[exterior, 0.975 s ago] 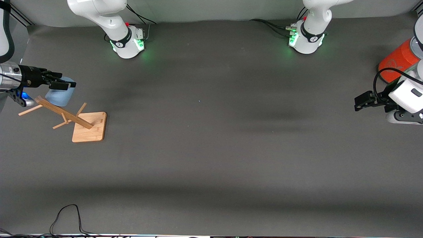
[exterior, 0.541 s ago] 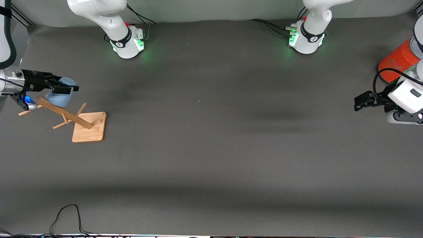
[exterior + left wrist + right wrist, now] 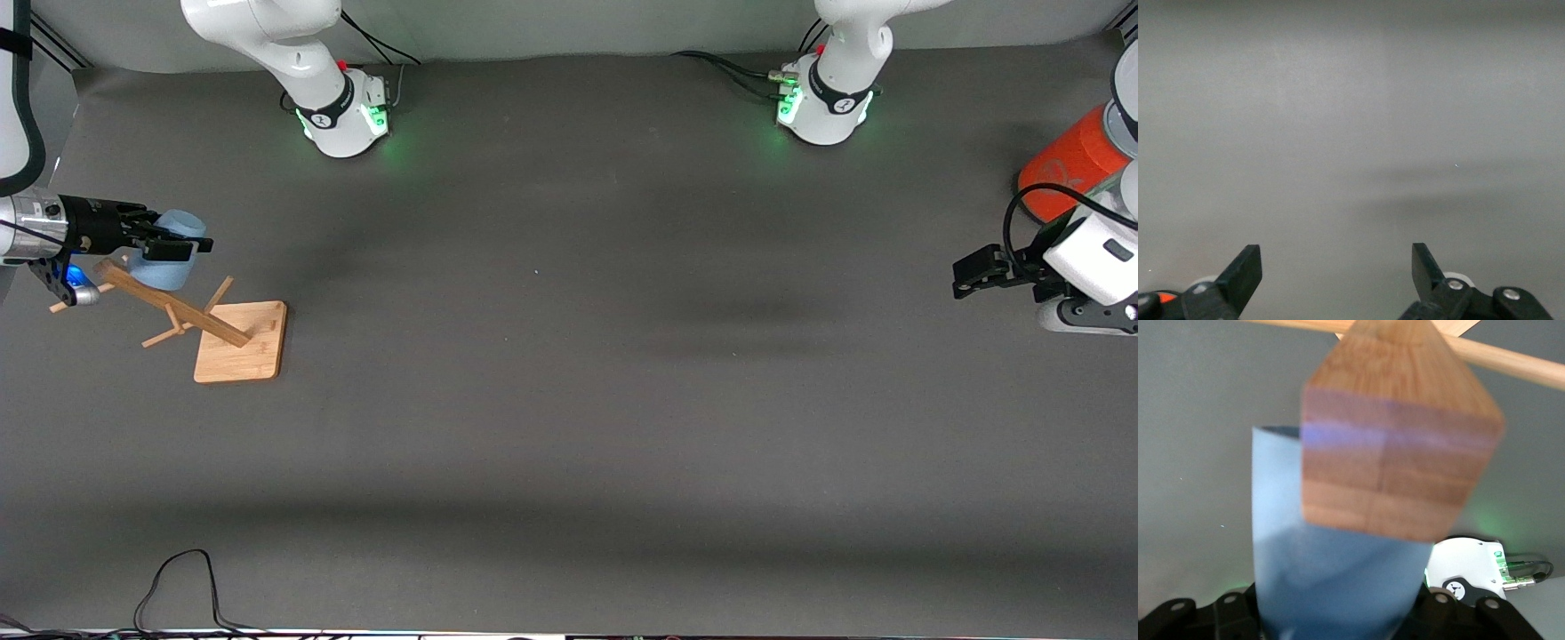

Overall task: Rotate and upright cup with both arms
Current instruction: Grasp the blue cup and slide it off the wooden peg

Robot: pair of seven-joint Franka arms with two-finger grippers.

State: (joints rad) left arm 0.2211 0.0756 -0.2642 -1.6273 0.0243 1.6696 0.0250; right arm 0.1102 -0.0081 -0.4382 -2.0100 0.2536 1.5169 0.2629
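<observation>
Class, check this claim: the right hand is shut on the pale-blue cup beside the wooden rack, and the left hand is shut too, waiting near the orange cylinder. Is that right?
One error: the left hand is open, as the left wrist view shows. The right hand is indeed shut on the cup beside the wooden rack; the left waits near the orange cylinder.

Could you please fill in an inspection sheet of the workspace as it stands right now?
Surface: dark grey table, bare in the middle.
Job's things: pale-blue cup beside the wooden rack, at the right arm's end.
Clutter: orange cylinder at the left arm's end.
End effectors: right end effector shut on the cup; left end effector open, waiting over the table by the orange cylinder.
Cables: black cable at the table edge nearest the front camera.
Surroundings: two other white robot arms at the far edge of the table.
</observation>
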